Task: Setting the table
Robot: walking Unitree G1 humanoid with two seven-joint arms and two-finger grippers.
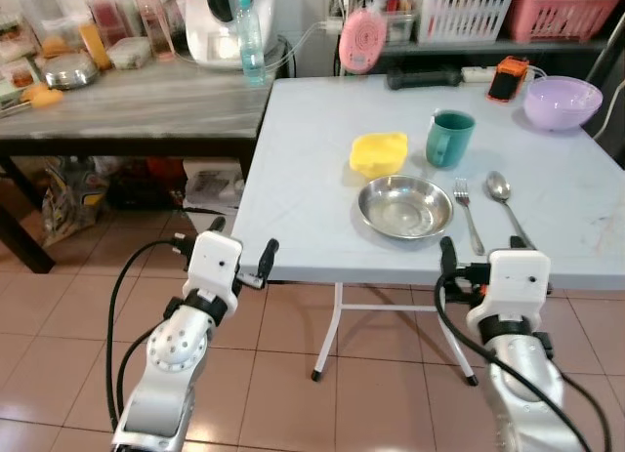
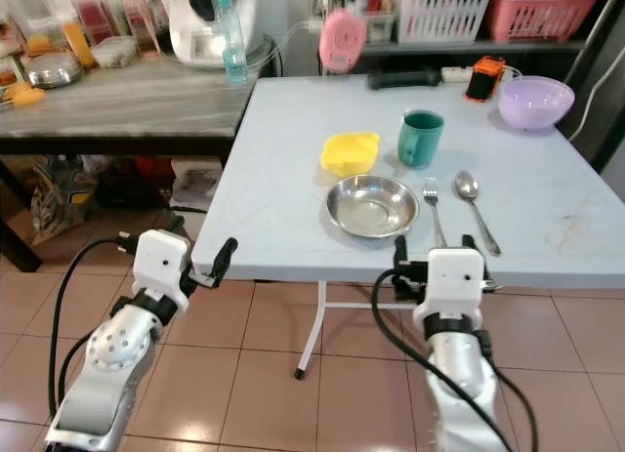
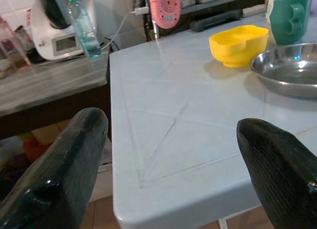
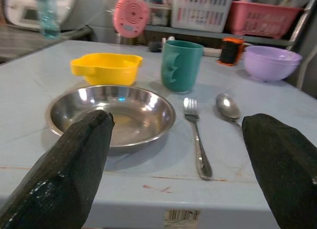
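Left tool [image 1: 241, 247]: it is hovering just off the near left corner of the pale grey worktop [image 1: 312, 169], fingers spread wide and pinching nothing.
Right tool [image 1: 479, 259]: it is hanging at the near edge of the worktop, fingers spread and gripping nothing.
Steel plate [image 1: 405, 206]: it is lying just beyond the right tool, slightly toward that tool's left finger, and well off to the right of the left tool.
Fork [image 1: 468, 214]: it is lying straight ahead of the right tool, just beside the plate's right rim, tines pointing away from the robot.
Spoon [image 1: 504, 203]: it is lying just right of the fork, ahead of the right tool's right finger, bowl end away.
Green mug [image 1: 449, 139]: it is standing upright beyond the plate and fork, farther from the right tool.
Yellow dish [image 1: 379, 153]: it is sitting just left of the mug, beyond the plate's far left rim.
Purple bowl [image 1: 562, 102]: it is resting at the far right corner, well apart from both tools.
Second worktop [image 1: 137, 105]: it is standing beyond the left tool, carrying a water bottle [image 1: 250, 40] and jars.
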